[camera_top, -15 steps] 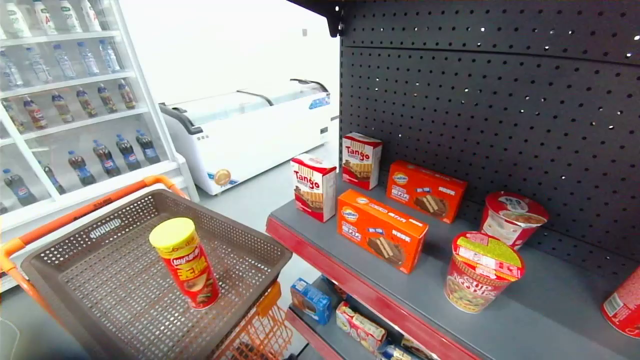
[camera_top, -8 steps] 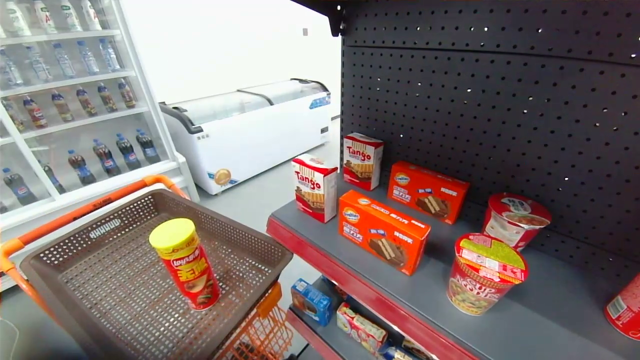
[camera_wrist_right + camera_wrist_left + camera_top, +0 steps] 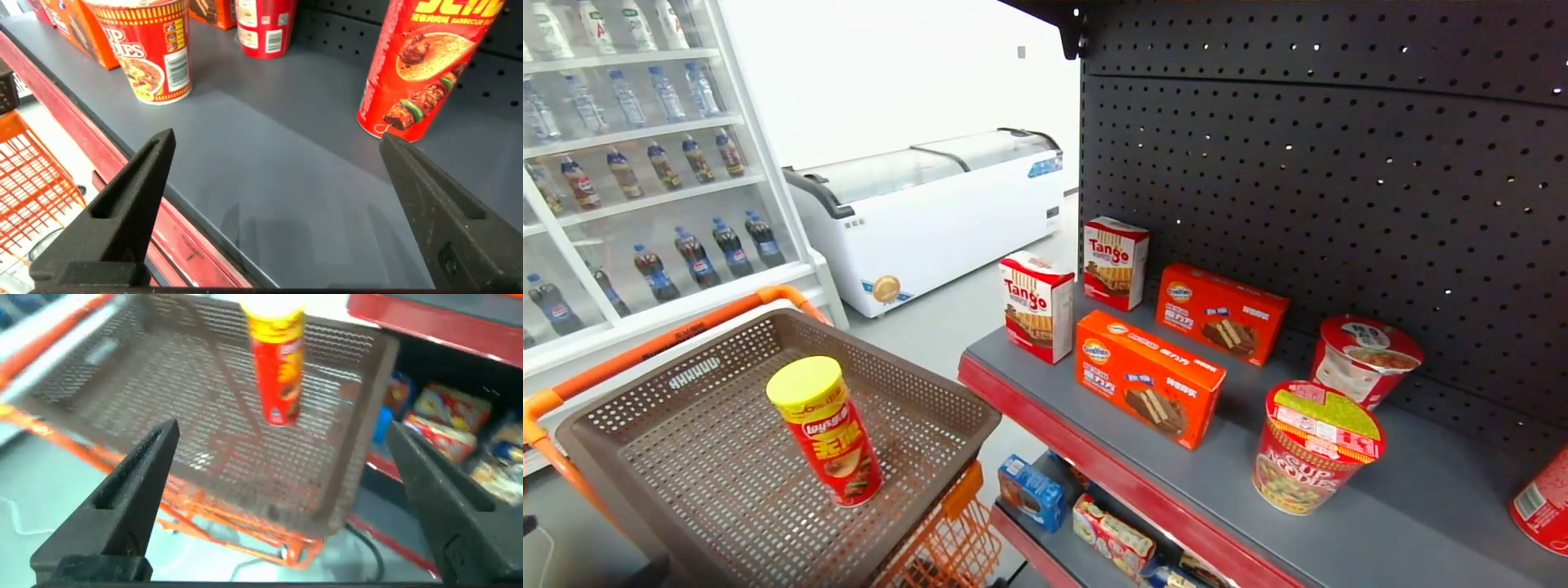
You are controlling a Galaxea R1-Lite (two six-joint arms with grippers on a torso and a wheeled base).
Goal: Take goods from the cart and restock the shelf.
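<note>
Left gripper (image 3: 278,514) gapes empty before the can (image 3: 278,371) (upright in the cart (image 3: 122,392)); right gripper (image 3: 282,216) likewise facing the shelf (image 3: 270,155).

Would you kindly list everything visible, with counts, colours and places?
tall crisp can: 1, red with yellow lid, upright in basket
perforated plastic cart basket: 1, brown, on orange frame
upright wafer boxes: 2, red-white, shelf's left end
flat cardboard boxes: 2, orange, mid-shelf
noodle cups: 2, red, right of boxes
second crisp can: 1, red, shelf's far right
metal shelf: 1, grey, red edge
left gripper: 1, black, open, facing basket
right gripper: 1, black, open, facing shelf
</note>
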